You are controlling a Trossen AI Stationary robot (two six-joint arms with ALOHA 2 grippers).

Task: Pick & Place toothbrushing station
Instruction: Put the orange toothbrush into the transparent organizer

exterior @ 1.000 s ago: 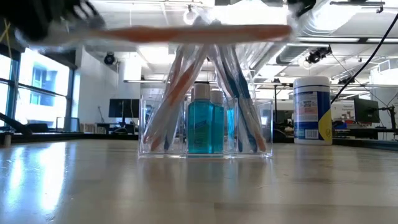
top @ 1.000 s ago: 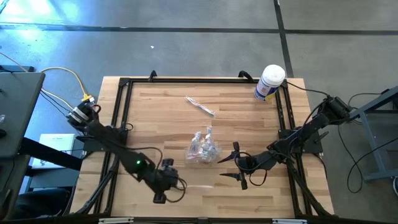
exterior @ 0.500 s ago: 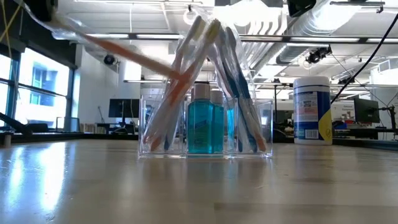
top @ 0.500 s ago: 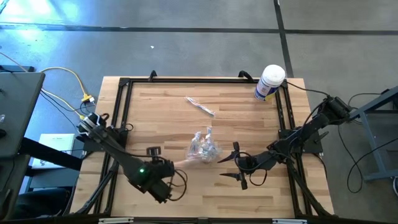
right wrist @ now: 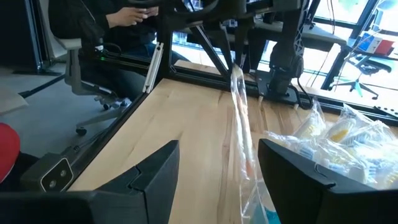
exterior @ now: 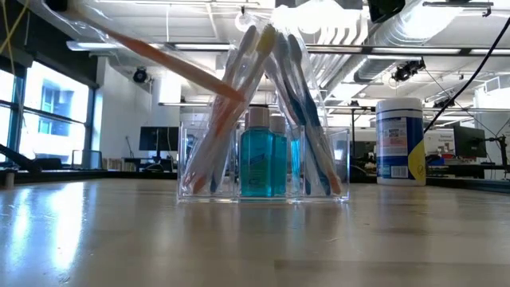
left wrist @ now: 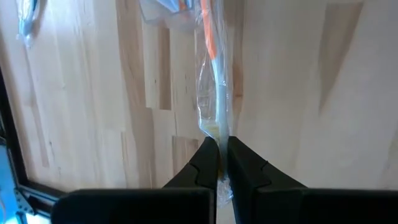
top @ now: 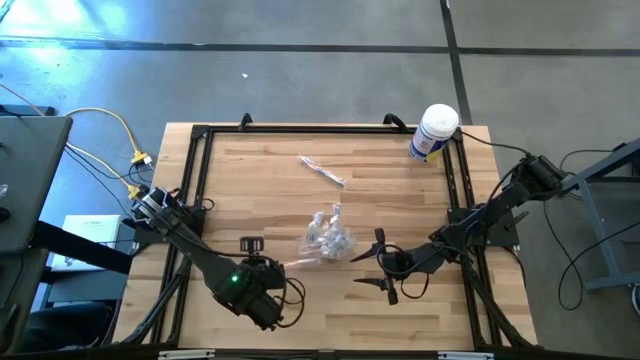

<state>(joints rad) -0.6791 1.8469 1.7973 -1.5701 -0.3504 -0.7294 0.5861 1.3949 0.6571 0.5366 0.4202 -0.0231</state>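
The toothbrushing station (top: 328,238) is a clear holder standing on its flat base mid-table, with blue bottles and several toothbrushes in it (exterior: 263,159). My left gripper (top: 282,266) hangs near the table's front left, shut on a wrapped orange-and-white toothbrush (exterior: 159,56). The brush slants down to the station's top. Whether its far end is inside, I cannot tell. My right gripper (top: 382,265) stands open just right of the station, nothing between its fingers (right wrist: 217,162). My left gripper (left wrist: 218,146) pinches the toothbrush's white bristled end (left wrist: 217,129), wrapper and all, between its two fingers. The fingers slant steeply down and lie across the brush. The brush is clear of the table, and its orange far end (left wrist: 209,31) reaches the station.
A white canister (top: 433,133) with a blue label stands at the far right corner. Another wrapped toothbrush (top: 322,171) lies on the table beyond the station. A black frame (top: 195,180) borders the tabletop. A seated person (right wrist: 124,25) shows beyond the table.
My left gripper has risen and tipped steeply downward, still shut. The toothbrush, held level near the table's front edge before, has swung toward the station. It now slants, with its held end high and its free end down at the station's top.
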